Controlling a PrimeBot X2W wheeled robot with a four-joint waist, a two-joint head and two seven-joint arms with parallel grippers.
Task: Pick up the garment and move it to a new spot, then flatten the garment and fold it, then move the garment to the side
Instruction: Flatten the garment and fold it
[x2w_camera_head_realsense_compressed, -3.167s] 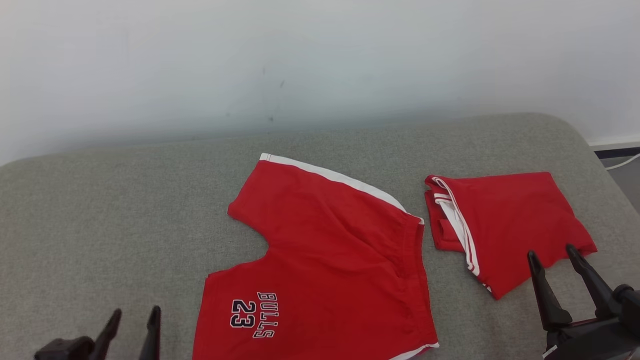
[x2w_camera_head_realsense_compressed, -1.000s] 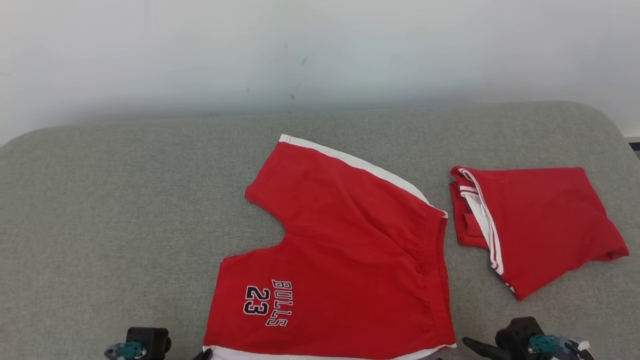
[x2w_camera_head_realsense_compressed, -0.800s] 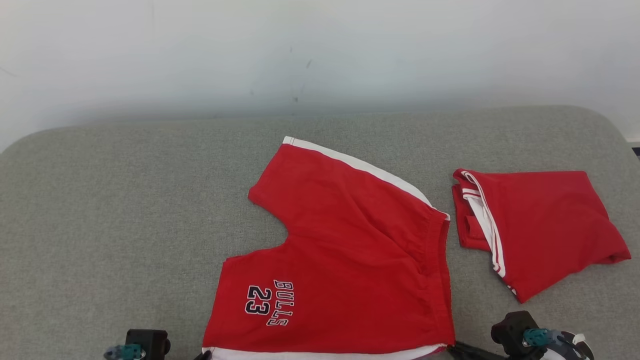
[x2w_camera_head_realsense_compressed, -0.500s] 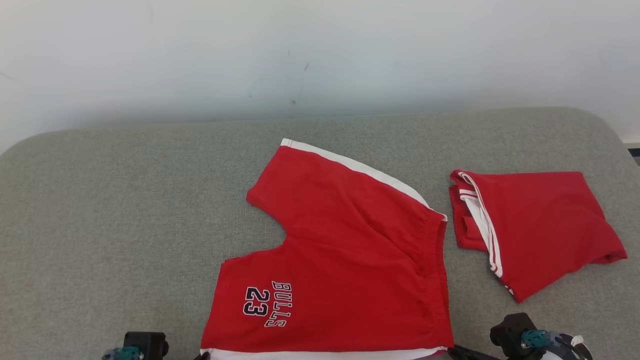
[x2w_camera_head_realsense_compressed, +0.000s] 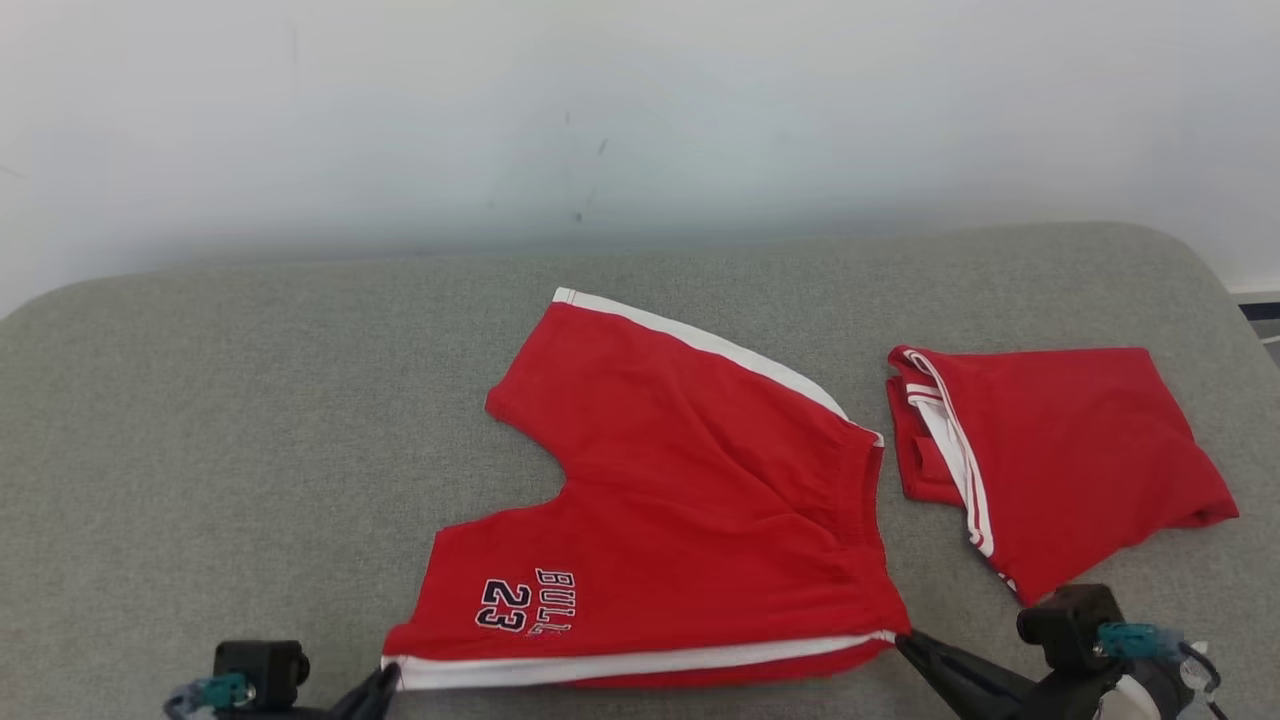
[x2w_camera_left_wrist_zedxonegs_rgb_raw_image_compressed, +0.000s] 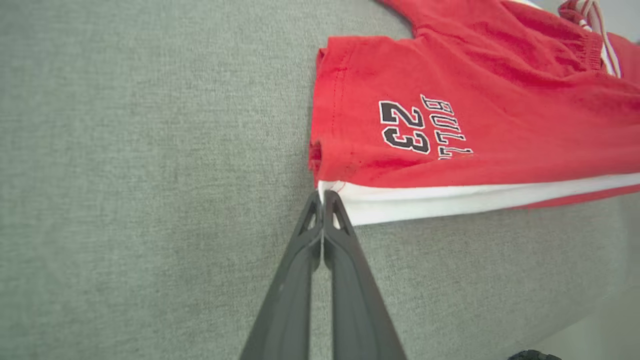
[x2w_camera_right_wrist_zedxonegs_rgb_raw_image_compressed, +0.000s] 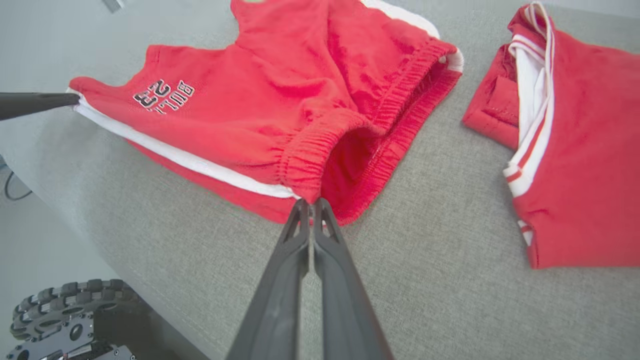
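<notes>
My left tool (x2w_camera_head_realsense_compressed: 388, 681) pinches shorts (x2w_camera_head_realsense_compressed: 690, 500) hem corner, lower left of head view; my right tool (x2w_camera_head_realsense_compressed: 904, 641) clamps waistband corner, lower right.

Left tool (x2w_camera_left_wrist_zedxonegs_rgb_raw_image_compressed: 322, 196) fingers pinched together on the shorts (x2w_camera_head_realsense_compressed: 690, 500) at the hem corner, white stripe end. Right tool (x2w_camera_right_wrist_zedxonegs_rgb_raw_image_compressed: 311, 202) pinched on the waistband corner. Both wrists low, fingers angled inward toward each other.

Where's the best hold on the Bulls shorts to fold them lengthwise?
Take the shorts by the two near corners, coming from the robot's side: the white side stripe lies straight along that edge. The left pincer pinches the hem corner, the right pincer the waistband end.
</notes>
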